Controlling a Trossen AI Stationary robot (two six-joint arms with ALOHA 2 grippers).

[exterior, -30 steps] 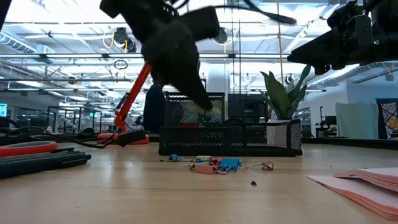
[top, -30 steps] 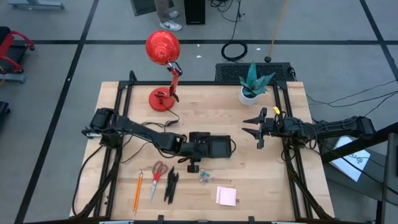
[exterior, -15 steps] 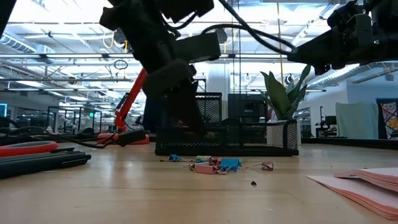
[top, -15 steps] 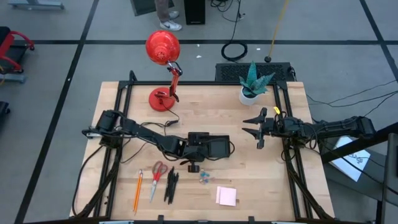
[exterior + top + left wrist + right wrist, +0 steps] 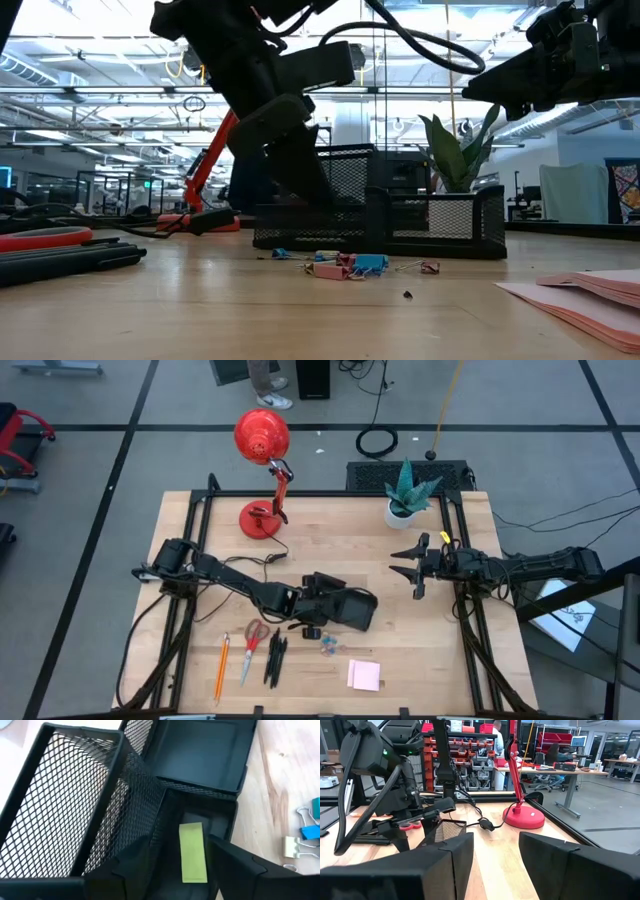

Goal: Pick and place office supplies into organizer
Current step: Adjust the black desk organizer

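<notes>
The black mesh organizer (image 5: 347,609) stands askew at the table's middle. My left gripper (image 5: 179,839) reaches into it, open, slanting down from the left. The yellow-green piece (image 5: 192,852) lies flat on a compartment floor between its fingers. On the wood near the front lie the two orange pencils (image 5: 221,668), the red-handled scissors (image 5: 250,645), the black pens (image 5: 272,658), the small clips (image 5: 328,648) and the pale sticky-note pad (image 5: 364,675). My right gripper (image 5: 412,568) hangs level above the table's right side, open, with nothing in it. My left gripper's fingers (image 5: 135,867) stand inside the organizer's compartment on either side of the yellow-green piece, apart from it. One finger is close against the mesh divider (image 5: 150,815). Whether it touches the mesh, I cannot tell.
A red desk lamp (image 5: 262,470) stands at the far left, its cord running toward the organizer. A white plant pot (image 5: 403,510) stands at the far right. Bare wood lies between the organizer and the right arm.
My left gripper has sunk a little into the organizer and opened, letting go of the yellow-green piece, which now lies in the compartment. The organizer has turned about and slid slightly toward the table's near right, its right end swinging nearer.
</notes>
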